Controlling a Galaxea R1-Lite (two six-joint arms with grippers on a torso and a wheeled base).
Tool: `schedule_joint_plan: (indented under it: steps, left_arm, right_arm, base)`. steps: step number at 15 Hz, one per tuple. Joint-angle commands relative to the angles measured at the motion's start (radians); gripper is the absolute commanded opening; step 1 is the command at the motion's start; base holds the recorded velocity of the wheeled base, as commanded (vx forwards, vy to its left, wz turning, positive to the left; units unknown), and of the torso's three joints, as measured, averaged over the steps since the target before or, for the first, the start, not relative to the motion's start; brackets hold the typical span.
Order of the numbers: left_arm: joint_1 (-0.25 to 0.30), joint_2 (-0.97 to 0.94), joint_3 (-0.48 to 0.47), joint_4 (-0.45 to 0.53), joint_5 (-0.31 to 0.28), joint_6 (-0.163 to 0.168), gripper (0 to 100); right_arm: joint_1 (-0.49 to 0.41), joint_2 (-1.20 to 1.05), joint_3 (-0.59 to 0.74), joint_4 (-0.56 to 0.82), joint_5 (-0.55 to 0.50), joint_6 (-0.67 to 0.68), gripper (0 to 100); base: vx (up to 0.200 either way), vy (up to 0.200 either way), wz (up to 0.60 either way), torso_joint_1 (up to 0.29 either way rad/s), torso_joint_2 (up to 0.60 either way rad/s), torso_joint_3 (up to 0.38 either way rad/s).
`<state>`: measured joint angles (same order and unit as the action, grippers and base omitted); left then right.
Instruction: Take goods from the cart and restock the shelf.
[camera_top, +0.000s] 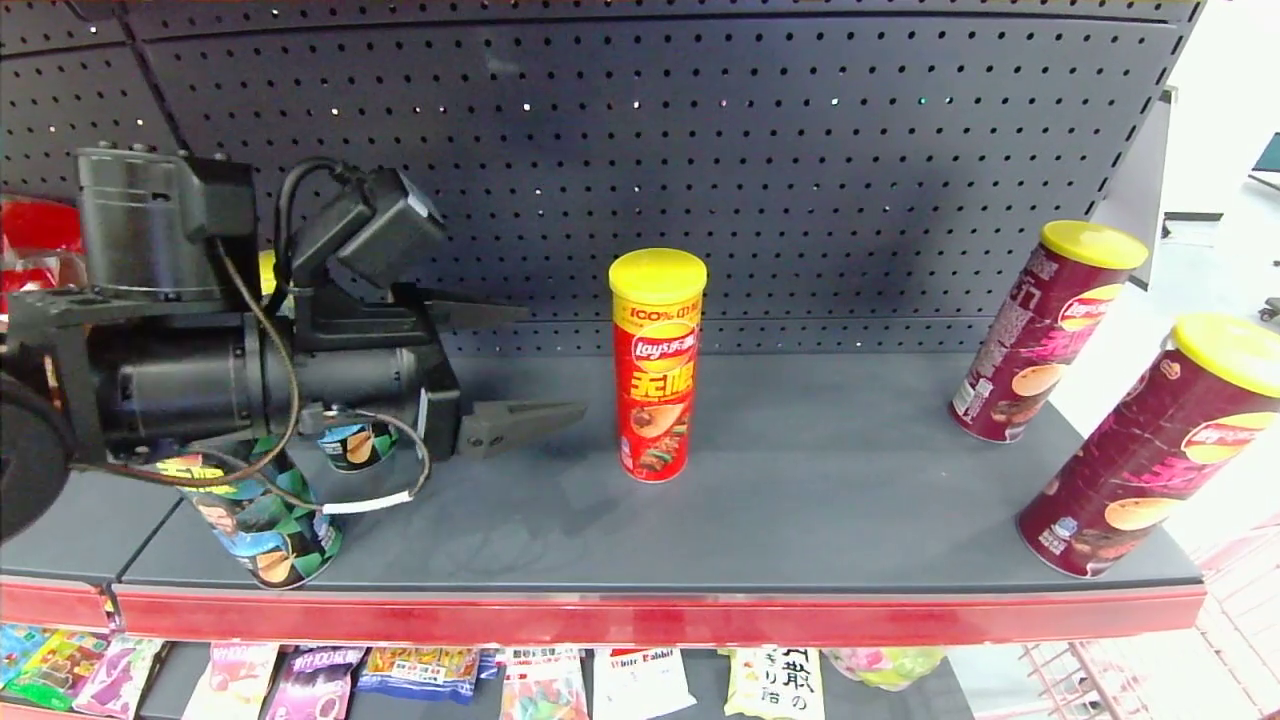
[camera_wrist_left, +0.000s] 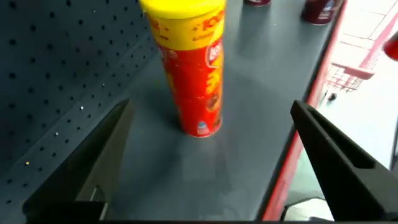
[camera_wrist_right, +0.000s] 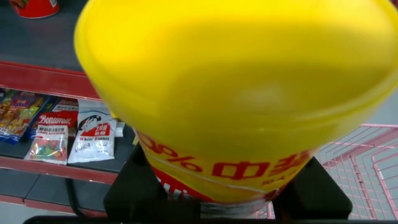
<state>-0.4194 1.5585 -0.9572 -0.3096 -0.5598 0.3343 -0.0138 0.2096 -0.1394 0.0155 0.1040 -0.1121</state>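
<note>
Landmark: red can (camera_top: 655, 370), yellow lid, upright mid-depth on the grey shelf (camera_top: 800, 520). Nearest, out in front of the shelf and lower than the red can: right gripper (camera_wrist_right: 221, 196), fingers clamped on either side of a second yellow-lidded can (camera_wrist_right: 236, 81), with the pink cart (camera_wrist_right: 367, 168) beside it. Below the shelf's front lip: a row of snack packets (camera_top: 545, 685). At the front edge, left of the red can: green-patterned can (camera_top: 270, 530), under the left arm. At the front edge, far right of it: maroon can (camera_top: 1150, 450). Level with the red can, just to its left: left gripper (camera_top: 555, 362), fingers spread wide, tips pointing at the can, not touching it, nothing held. Farther back on the right: another maroon can (camera_top: 1045, 330). Behind all: dark pegboard (camera_top: 700, 130).
</note>
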Motion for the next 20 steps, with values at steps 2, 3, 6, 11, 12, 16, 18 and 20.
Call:
schedule_joint_plan:
  steps: [2, 3, 6, 11, 12, 16, 18, 20]
  left_arm:
    - [-0.027, 0.135, -0.117, -0.002, 0.011, 0.000, 100]
    - [-0.030, 0.156, -0.141, -0.002, 0.012, 0.000, 100]
    - [-0.056, 0.216, -0.193, 0.000, 0.021, -0.001, 100]
    - [-0.064, 0.302, -0.308, 0.003, 0.054, -0.001, 100]
    - [-0.073, 0.305, -0.314, 0.004, 0.054, -0.003, 100]
    - [-0.085, 0.330, -0.331, 0.004, 0.054, -0.008, 100]
    - [-0.088, 0.347, -0.348, 0.003, 0.054, -0.008, 100]
    - [-0.104, 0.373, -0.390, 0.004, 0.055, -0.008, 100]
  right_arm:
    - [0.000, 0.001, 0.000, 0.000, 0.000, 0.000, 0]
    - [0.000, 0.001, 0.001, 0.000, 0.000, 0.000, 0]
    - [0.000, 0.001, 0.003, 0.000, 0.000, 0.000, 0]
    - [0.000, 0.001, 0.001, 0.001, 0.000, 0.002, 0]
    - [0.000, 0.001, 0.001, 0.000, -0.001, 0.002, 0]
    - [0.000, 0.001, 0.001, 0.000, -0.001, 0.002, 0]
    - [0.000, 0.001, 0.001, 0.000, -0.001, 0.002, 0]
    - [0.000, 0.002, 0.001, 0.000, -0.001, 0.002, 0]
  base:
    - [0.000, 0.000, 0.00, 0.000, 0.00, 0.000]
    - [0.000, 0.000, 0.00, 0.000, 0.00, 0.000]
    - [0.000, 0.000, 0.00, 0.000, 0.00, 0.000]
    - [0.000, 0.000, 0.00, 0.000, 0.00, 0.000]
    - [0.000, 0.000, 0.00, 0.000, 0.00, 0.000]
    - [0.000, 0.000, 0.00, 0.000, 0.00, 0.000]
    - [0.000, 0.000, 0.00, 0.000, 0.00, 0.000]
    - [0.000, 0.000, 0.00, 0.000, 0.00, 0.000]
